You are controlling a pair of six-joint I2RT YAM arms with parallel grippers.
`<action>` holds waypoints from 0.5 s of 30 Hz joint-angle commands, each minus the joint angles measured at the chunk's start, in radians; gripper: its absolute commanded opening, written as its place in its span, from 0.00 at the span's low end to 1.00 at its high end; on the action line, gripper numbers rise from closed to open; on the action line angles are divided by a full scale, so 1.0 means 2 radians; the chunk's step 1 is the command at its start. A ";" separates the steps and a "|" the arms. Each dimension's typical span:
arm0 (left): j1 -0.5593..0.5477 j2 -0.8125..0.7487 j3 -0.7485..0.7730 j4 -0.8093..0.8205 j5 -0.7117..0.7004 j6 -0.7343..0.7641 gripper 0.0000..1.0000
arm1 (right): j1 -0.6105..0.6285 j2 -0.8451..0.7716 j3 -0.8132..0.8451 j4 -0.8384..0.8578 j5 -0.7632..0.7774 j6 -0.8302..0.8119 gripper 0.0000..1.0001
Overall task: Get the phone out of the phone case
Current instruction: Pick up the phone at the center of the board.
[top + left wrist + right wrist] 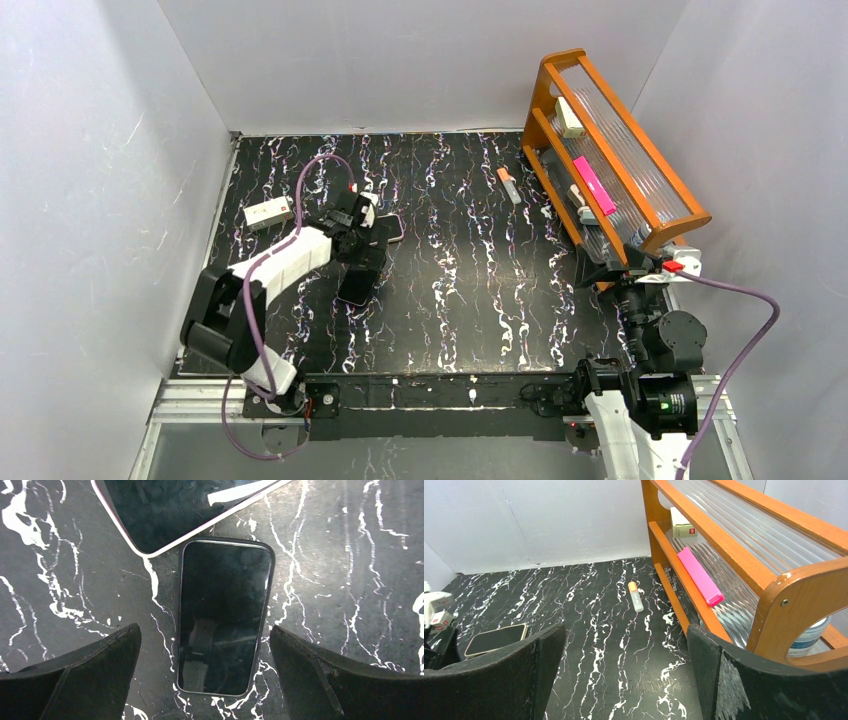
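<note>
A black-screened phone (225, 615) lies face up on the marbled table, seated in a dark phone case whose rim (227, 540) frames it. My left gripper (204, 630) hovers over the phone's near end, open, one finger on each side and neither touching it. From above, the phone (361, 283) lies just below the left gripper (362, 238). My right gripper (626, 630) stands open and empty at the right, beside the wooden rack, far from the phone.
A second phone with a pale rim (175, 510) lies just beyond the cased one, also seen as the pale-rimmed phone (495, 639). A white box (268, 212) sits at the left. An orange-capped marker (509, 185) lies near the wooden rack (610, 150), which holds a pink item (700, 576).
</note>
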 commanded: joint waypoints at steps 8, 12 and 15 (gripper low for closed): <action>0.019 0.105 0.067 -0.059 0.064 0.015 0.98 | 0.001 -0.020 -0.001 0.029 -0.006 -0.006 0.99; 0.022 0.120 0.071 -0.062 0.079 0.017 0.98 | 0.002 -0.016 -0.001 0.028 -0.006 -0.006 0.99; 0.023 0.129 0.068 -0.065 0.074 0.019 0.98 | 0.002 -0.019 -0.001 0.029 -0.006 -0.007 0.99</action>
